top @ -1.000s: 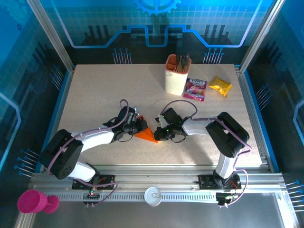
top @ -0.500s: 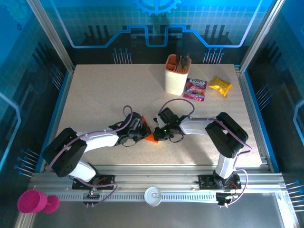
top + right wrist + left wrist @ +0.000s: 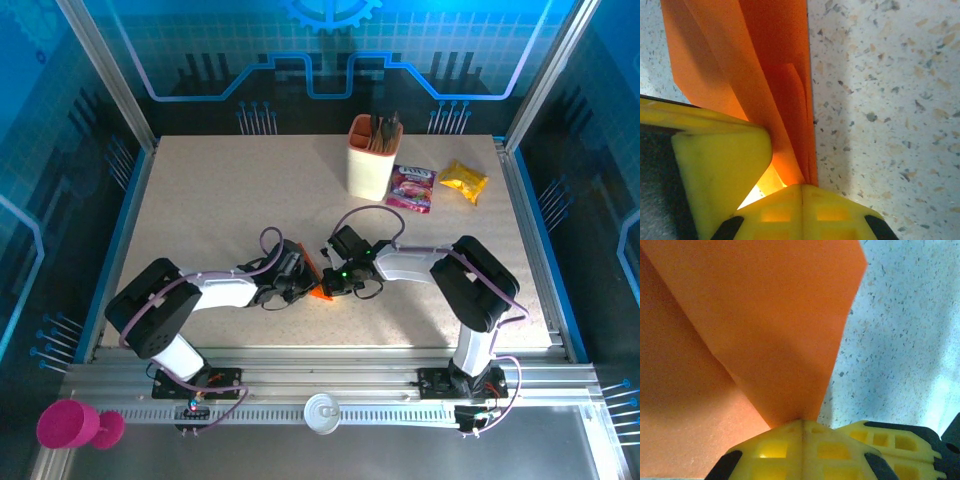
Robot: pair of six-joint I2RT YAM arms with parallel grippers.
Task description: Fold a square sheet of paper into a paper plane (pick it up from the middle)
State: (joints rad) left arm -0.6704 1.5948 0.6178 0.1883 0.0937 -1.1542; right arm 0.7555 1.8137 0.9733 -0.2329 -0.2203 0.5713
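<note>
The left gripper and right gripper are each clamping the thin, smooth, bright orange paper sheet, which is lying creased into layered folds on the speckled table. At its 1 o'clock, a peach cup is holding dark sticks.

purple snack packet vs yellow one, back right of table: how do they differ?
Colour: the purple snack packet is pink-purple with print; the yellow snack packet is golden yellow. Place: the purple one lies close beside the peach cup; the yellow one lies farther right, near the edge of the table. Shared: both lie flat, apart from each other.
</note>
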